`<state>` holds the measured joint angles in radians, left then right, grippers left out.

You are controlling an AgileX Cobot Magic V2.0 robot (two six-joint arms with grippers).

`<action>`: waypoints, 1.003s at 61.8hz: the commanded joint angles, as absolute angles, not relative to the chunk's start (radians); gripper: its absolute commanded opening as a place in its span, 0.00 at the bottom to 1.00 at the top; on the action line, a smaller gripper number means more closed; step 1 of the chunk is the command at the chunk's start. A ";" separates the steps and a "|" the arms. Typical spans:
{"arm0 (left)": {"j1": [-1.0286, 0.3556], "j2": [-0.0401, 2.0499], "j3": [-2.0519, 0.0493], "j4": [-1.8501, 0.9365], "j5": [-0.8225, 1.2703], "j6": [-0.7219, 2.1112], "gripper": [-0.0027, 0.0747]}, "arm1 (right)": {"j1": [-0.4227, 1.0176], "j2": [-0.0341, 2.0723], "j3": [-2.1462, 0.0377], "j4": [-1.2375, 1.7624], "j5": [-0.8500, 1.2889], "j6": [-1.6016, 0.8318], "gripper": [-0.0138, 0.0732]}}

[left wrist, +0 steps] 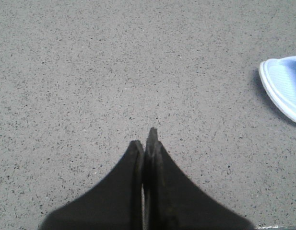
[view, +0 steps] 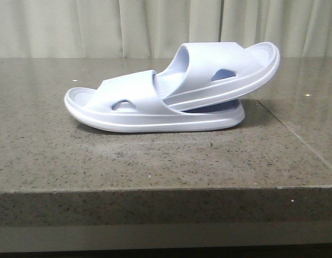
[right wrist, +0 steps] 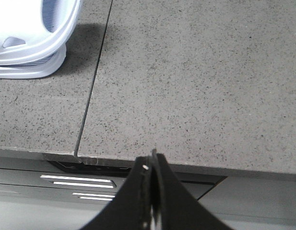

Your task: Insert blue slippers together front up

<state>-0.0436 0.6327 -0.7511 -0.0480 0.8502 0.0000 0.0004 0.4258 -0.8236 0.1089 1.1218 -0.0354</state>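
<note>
slippers: pale lavender-blue moulded foam slide slippers (view: 171,91), nested, upper one tilted up at right, on grey speckled stone tabletop (view: 155,156)
left claw (left wrist: 147,143): clenched, holding nothing, above tabletop
right claw (right wrist: 150,165): clenched, holding nothing, over tabletop edge

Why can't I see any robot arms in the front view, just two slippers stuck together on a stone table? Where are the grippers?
Observer: The left gripper hangs over bare countertop, fingers pressed shut, holding nothing.
Operator: Is it near the slippers?
Observer: Its wrist camera catches only the rounded end of the lower slipper at the frame's edge, apart from the fingers.
Operator: And the other gripper?
Observer: The right gripper is shut too, over the table's near edge, beside a seam between slabs.
Operator: Does it touch anything?
Observer: No. The upper slipper, resting on the lower one, sits well clear of it.
</note>
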 commanded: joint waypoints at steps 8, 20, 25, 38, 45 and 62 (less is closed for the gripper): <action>-0.052 0.635 -0.777 -0.063 0.767 -0.007 0.01 | 0.001 0.434 -0.844 0.116 1.062 -0.037 0.08; -0.052 0.635 -0.777 -0.063 0.767 -0.007 0.01 | 0.001 0.434 -0.844 0.116 1.062 -0.037 0.08; -0.052 0.635 -0.777 -0.063 0.767 -0.007 0.01 | 0.001 0.434 -0.844 0.116 1.062 -0.037 0.08; -0.052 0.635 -0.777 -0.042 0.765 0.000 0.01 | 0.001 0.434 -0.844 0.116 1.062 -0.037 0.08; -0.052 0.625 -0.736 -0.012 0.701 0.000 0.01 | 0.001 0.434 -0.844 0.116 1.062 -0.037 0.08; -0.033 0.358 -0.402 0.007 0.291 0.000 0.01 | 0.001 0.434 -0.844 0.116 1.062 -0.037 0.08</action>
